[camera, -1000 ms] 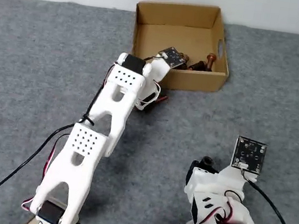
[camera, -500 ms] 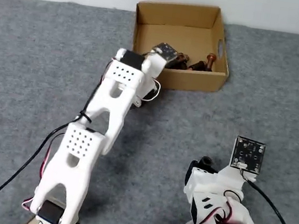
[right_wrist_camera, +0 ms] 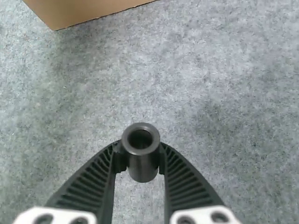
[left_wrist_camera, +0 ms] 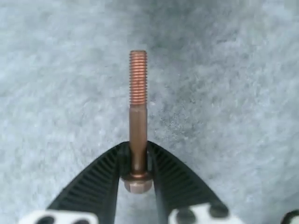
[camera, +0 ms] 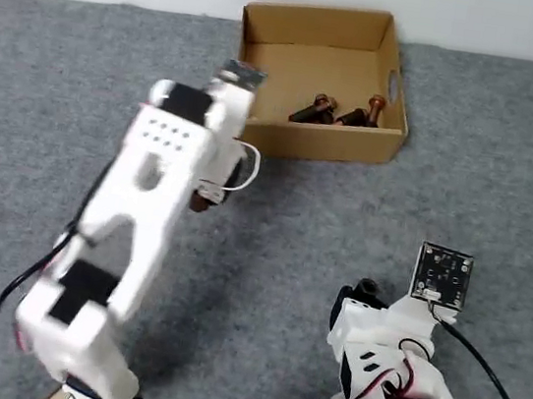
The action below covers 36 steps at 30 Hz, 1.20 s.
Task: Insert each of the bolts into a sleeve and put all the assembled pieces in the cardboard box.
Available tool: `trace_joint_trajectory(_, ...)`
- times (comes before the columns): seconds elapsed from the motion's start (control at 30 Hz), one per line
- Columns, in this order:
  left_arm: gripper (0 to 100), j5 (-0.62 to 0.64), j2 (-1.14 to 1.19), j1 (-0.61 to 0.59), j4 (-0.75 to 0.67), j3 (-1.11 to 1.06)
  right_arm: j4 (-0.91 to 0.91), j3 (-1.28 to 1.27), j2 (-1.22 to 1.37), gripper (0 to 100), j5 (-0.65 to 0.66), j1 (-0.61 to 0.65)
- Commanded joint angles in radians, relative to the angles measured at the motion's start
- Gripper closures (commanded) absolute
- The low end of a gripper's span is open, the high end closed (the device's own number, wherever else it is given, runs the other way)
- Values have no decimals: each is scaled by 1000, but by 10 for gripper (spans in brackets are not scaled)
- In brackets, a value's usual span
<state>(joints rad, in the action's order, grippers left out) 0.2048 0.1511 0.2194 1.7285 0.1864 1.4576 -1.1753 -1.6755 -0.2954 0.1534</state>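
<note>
My left gripper [left_wrist_camera: 137, 150] is shut on a copper bolt [left_wrist_camera: 138, 102], clamped just under its head, with the threaded end pointing away over the grey carpet. The left arm [camera: 156, 169] stands raised, left of the cardboard box [camera: 267, 56]. My right gripper [right_wrist_camera: 139, 148] is shut on a black sleeve [right_wrist_camera: 140, 150], whose open bore faces the camera. The right arm [camera: 388, 361] sits at the near right. At least three assembled pieces [camera: 311, 109] [camera: 363, 114] lie in the box against its near wall.
Grey carpet [camera: 467, 188] covers the table. A white wall runs along the far side behind the box. A corner of the box [right_wrist_camera: 79, 11] lies ahead of the right gripper. A black cable [camera: 495, 376] trails from the right wrist camera.
The left arm has drawn back from the carpet in front of the box, swinging left and rising toward the camera. The right arm has not moved.
</note>
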Motion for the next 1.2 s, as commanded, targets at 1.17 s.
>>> trace_joint_trajectory(1.17, 701, 1135, -362, -158, -146, -409, -19, 5, -4, 991, 11, -4)
